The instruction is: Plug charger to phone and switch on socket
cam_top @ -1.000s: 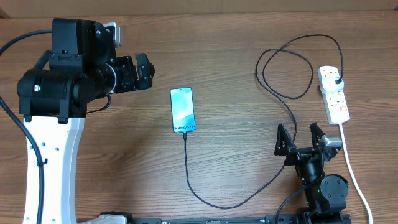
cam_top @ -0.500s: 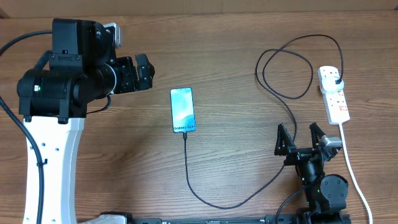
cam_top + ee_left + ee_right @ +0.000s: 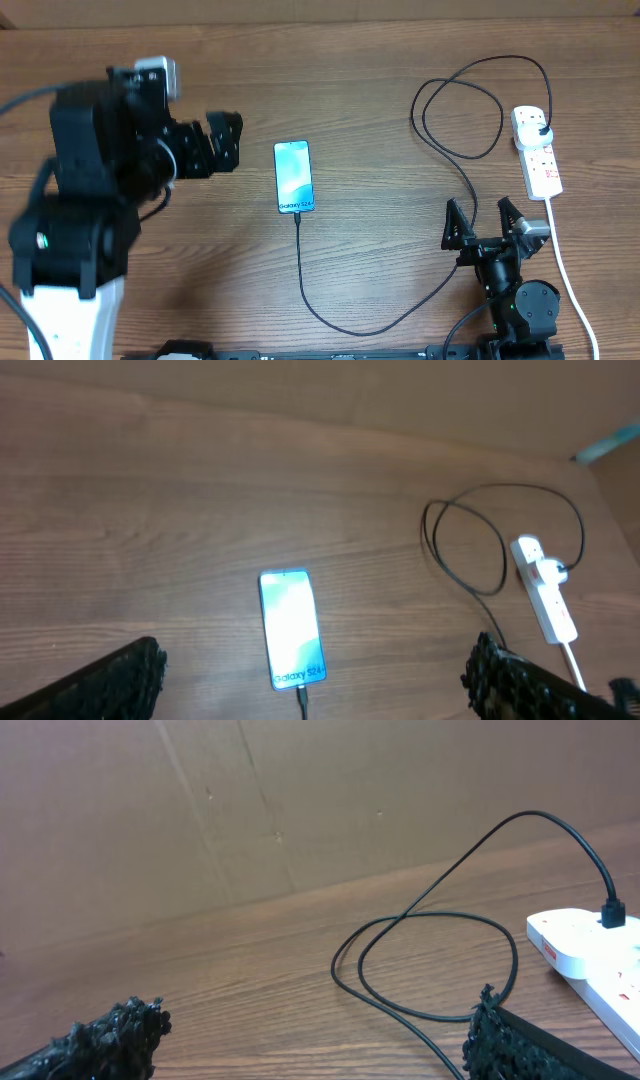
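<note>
The phone (image 3: pixel 294 177) lies flat mid-table, its light blue screen lit and reading "Galaxy S24"; it also shows in the left wrist view (image 3: pixel 292 628). The charger cable (image 3: pixel 350 325) runs from the phone's near end, loops right and back, and ends in a black plug seated in the socket (image 3: pixel 537 151), a white power strip at the right. The connector sits in the phone's port (image 3: pixel 302 695). My left gripper (image 3: pixel 222 143) is open and empty, left of the phone. My right gripper (image 3: pixel 485 222) is open and empty, near the front right, beside the cable (image 3: pixel 440 935).
The socket's thick white cord (image 3: pixel 565 270) runs down the right side toward the table's front edge. The socket also shows in the right wrist view (image 3: pixel 590 945). A brown cardboard wall (image 3: pixel 300 800) stands along the back of the table.
My left arm has shifted and turned, its body now lower and further left, with the gripper a little higher. The right arm, phone, cable and socket have not moved.
</note>
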